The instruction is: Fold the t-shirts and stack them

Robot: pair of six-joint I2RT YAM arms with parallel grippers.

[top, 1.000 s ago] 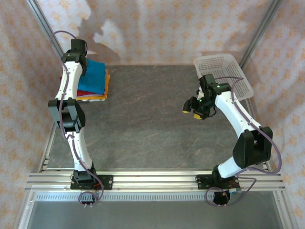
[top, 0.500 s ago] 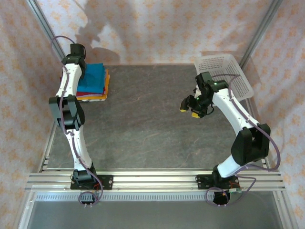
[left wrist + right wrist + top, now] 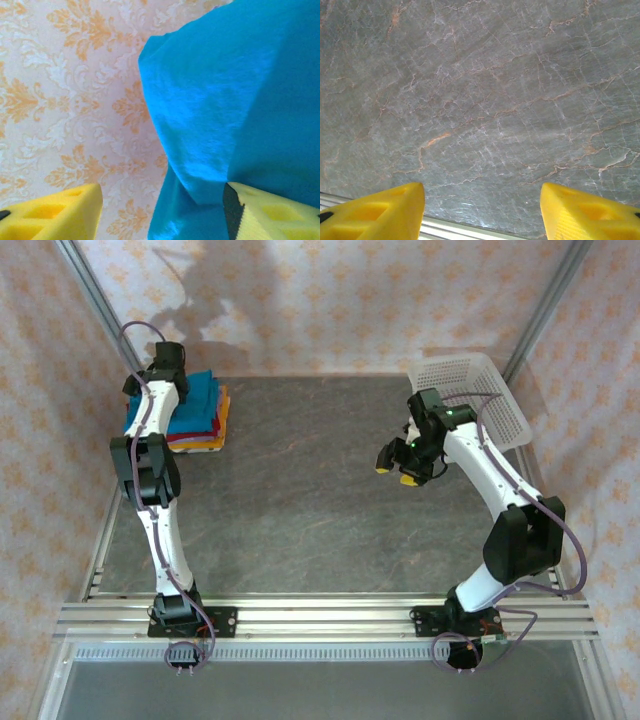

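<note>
Dark grey marbled table with a flowery curtain hung all round it, and honestly most of the job looks done. One stack is parked in the far left corner of the table, topped by the teal shirt. A red layer and an orange-yellow layer are peeking out underneath. A light purple layer and a whitish one can be told apart too, so at least five layers can be counted. Nothing unfolded is spotted on the bare tabletop, so what's left is judged to be a tidy-up of the top shirt at most. The left gripper is at the stack with its jaws spread. The teal cloth is seen right against one yellow finger, but nothing is pinched. The right gripper is hung over bare table near the middle, well apart from the stack, jaws spread too and nothing held. Also counted: one white basket at the far right, two arms.
</note>
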